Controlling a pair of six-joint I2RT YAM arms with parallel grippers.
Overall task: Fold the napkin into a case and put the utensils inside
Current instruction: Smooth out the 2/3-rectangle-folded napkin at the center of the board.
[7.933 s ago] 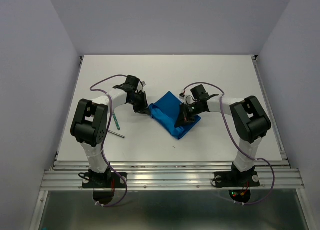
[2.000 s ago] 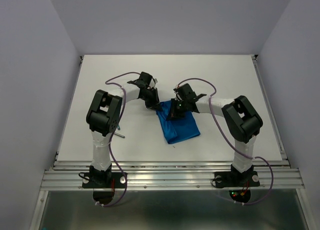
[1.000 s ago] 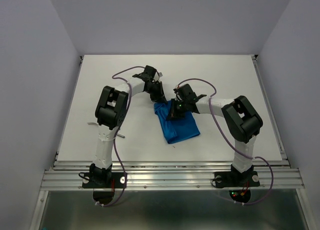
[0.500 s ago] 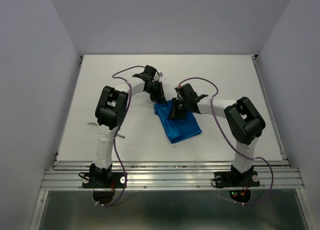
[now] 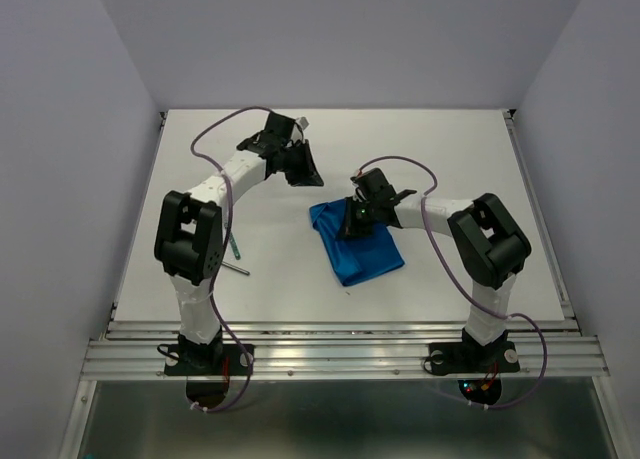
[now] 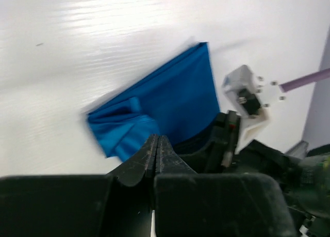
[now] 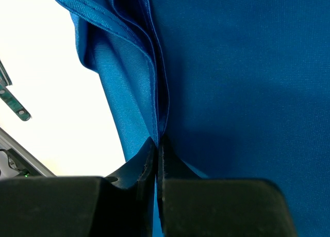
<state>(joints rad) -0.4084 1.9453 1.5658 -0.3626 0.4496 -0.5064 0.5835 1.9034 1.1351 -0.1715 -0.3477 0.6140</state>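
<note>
The bright blue napkin (image 5: 365,254) lies folded in layers at the table's middle. My right gripper (image 5: 346,226) is shut on a folded edge near its far left corner; in the right wrist view the jaws (image 7: 159,142) pinch the cloth layers (image 7: 221,66). My left gripper (image 5: 306,173) is shut and empty, above the table to the far left of the napkin; its wrist view (image 6: 156,140) looks down on the napkin (image 6: 170,100). The utensils lie left of the napkin: a teal-handled one (image 5: 233,244) and a slim grey metal one (image 5: 236,268). The teal one shows in the right wrist view (image 7: 12,105).
The white table (image 5: 440,149) ends at a metal rail (image 5: 340,344) in front. Grey walls stand close on both sides and behind. The left arm's elbow (image 5: 187,244) hangs over the utensils. Purple cables loop off both wrists.
My left gripper has left the napkin's far corner and drawn back to the far left. My right gripper stays shut on the napkin, which has barely shifted.
</note>
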